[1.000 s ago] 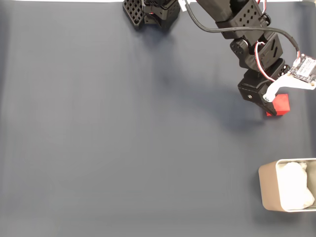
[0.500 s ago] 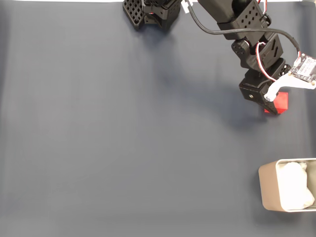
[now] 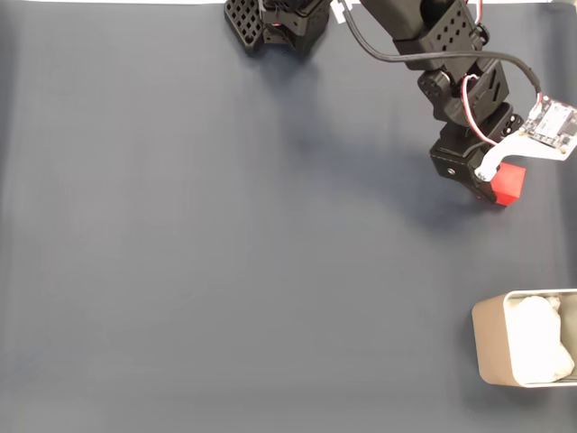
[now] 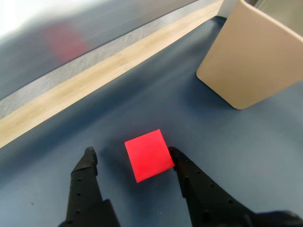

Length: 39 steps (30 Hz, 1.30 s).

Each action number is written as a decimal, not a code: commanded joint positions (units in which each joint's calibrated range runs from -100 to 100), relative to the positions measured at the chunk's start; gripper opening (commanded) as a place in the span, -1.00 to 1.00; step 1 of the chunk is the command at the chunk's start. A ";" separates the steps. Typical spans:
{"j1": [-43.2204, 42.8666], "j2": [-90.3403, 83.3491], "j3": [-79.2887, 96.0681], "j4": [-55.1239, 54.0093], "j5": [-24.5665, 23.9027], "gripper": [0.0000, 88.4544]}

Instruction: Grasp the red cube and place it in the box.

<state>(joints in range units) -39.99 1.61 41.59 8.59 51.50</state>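
I've got the gripper over the red cube, jaws apart; in the wrist view the cube sits between the two black fingers, touching the right-hand one, with a gap to the left-hand one. Not clamped. The cube rests on the dark blue mat.

Taking the box as landmark in the fixed view: the red cube is well apart from it, up the picture and roughly above the box's left wall. Gripper is right at the cube, the arm's black body just to the cube's left. The box has white padding inside.

In the wrist view the box shows as a beige wall up and right of the cube, well apart. A pale wooden strip runs past the mat's far edge
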 commanded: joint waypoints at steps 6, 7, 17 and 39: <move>-0.85 -7.24 2.39 1.98 1.03 -0.27; -0.85 -7.50 2.57 1.98 1.03 -0.27; -0.71 -8.80 2.75 1.57 1.17 -0.52; -0.78 -5.59 0.65 1.16 2.44 -0.84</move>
<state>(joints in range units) -40.28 -3.43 44.76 10.26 53.26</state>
